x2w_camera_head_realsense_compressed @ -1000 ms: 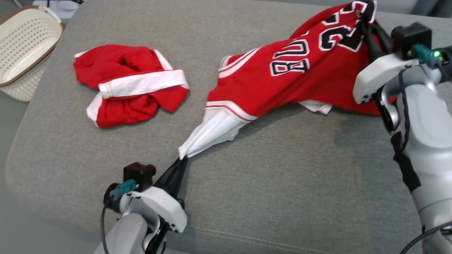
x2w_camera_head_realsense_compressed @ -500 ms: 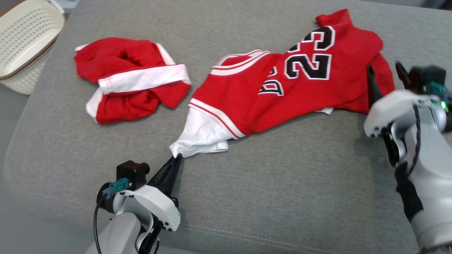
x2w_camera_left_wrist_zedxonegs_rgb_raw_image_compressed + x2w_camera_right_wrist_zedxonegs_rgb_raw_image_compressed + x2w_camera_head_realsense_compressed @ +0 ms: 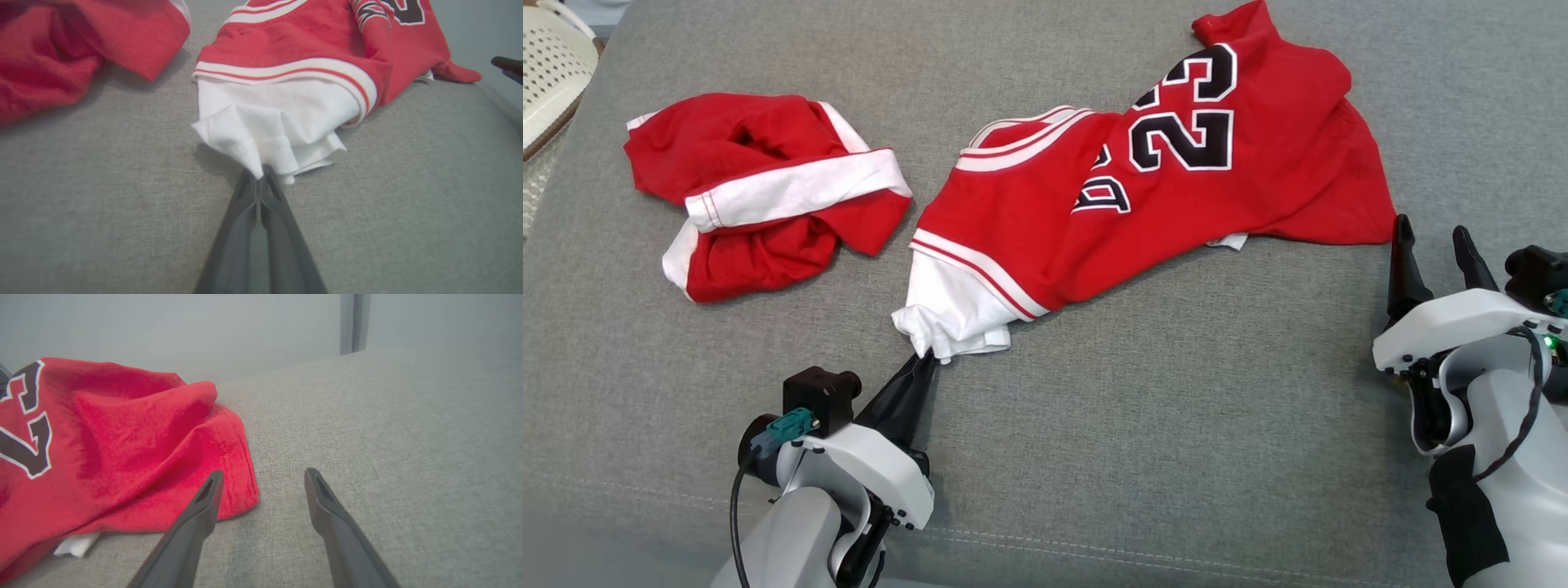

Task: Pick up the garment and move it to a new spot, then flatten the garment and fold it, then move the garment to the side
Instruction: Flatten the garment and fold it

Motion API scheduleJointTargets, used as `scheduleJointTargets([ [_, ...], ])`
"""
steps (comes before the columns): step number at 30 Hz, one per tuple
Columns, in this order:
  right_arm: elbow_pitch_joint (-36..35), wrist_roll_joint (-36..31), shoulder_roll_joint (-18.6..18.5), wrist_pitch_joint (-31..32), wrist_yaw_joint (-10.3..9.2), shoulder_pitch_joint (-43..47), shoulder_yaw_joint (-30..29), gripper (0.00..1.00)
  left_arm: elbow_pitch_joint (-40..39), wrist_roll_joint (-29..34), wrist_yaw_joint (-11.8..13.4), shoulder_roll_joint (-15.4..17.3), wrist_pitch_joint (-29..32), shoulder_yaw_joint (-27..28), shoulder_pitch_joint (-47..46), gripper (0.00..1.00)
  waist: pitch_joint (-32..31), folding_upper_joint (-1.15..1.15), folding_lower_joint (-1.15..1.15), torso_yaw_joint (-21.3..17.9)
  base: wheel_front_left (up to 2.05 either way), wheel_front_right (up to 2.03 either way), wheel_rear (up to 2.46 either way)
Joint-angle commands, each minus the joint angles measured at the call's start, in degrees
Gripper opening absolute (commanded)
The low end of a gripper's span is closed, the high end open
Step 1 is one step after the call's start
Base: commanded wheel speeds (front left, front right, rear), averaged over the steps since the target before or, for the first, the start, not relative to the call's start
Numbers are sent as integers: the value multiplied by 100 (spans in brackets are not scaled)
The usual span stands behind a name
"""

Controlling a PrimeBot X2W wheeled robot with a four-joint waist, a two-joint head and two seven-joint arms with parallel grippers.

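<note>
Your right claw (image 3: 1431,227) has just let go. Its jaws stand wide and empty, just beside the red hem of the jersey (image 3: 1045,237). The jersey has dropped onto the grey cushion (image 3: 1176,457) and lies rumpled, number up. Your left claw (image 3: 926,357) still pinches the white sleeve (image 3: 947,314). The move looks done, so flattening comes next.

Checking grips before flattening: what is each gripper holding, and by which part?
Left gripper pinches the red number-23 jersey by the edge of its white sleeve; right gripper holds nothing.
</note>
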Motion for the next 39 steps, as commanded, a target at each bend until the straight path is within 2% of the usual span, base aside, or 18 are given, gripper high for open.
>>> scheduleJointTargets([
  [1,-191,269,63,-76,-1,35,169,100,-108,67,3,183,-34,184,-72,0,34,0,0,63,0,0,0],
  [6,-38,520,68,-76,-1,31,283,100,-96,63,3,193,-34,184,-75,0,65,0,0,143,0,0,0],
  [7,15,594,68,-76,-1,19,310,96,-97,65,3,196,-34,180,-76,0,73,0,0,160,0,0,0],
  [8,55,646,69,-76,-1,4,348,77,-99,66,3,200,-34,178,-77,0,81,0,0,172,0,0,0],
  [10,126,721,69,-76,-1,-23,405,49,-109,66,3,207,-34,177,-82,0,98,0,0,191,0,0,0],
  [18,421,656,70,-76,-1,-180,201,50,-126,69,3,257,-34,159,-113,0,154,0,0,239,0,0,0],
  [21,575,648,70,-76,-1,-260,170,47,-115,57,3,278,-34,141,-114,0,162,0,0,269,0,0,0],
  [22,641,648,70,-76,-1,-292,182,42,-116,54,3,283,-34,133,-118,0,166,0,0,281,0,0,0],
  [24,754,670,70,-76,-1,-353,208,0,-115,45,3,294,-34,134,-124,0,167,0,0,296,0,0,0],
  [29,527,762,70,-76,-1,-378,157,0,-127,26,3,288,-34,270,-124,0,59,0,0,251,0,0,0],
  [39,-1012,1131,71,-76,-1,239,69,0,-305,61,3,260,-34,722,-15,0,-526,0,0,-47,0,0,0],
])
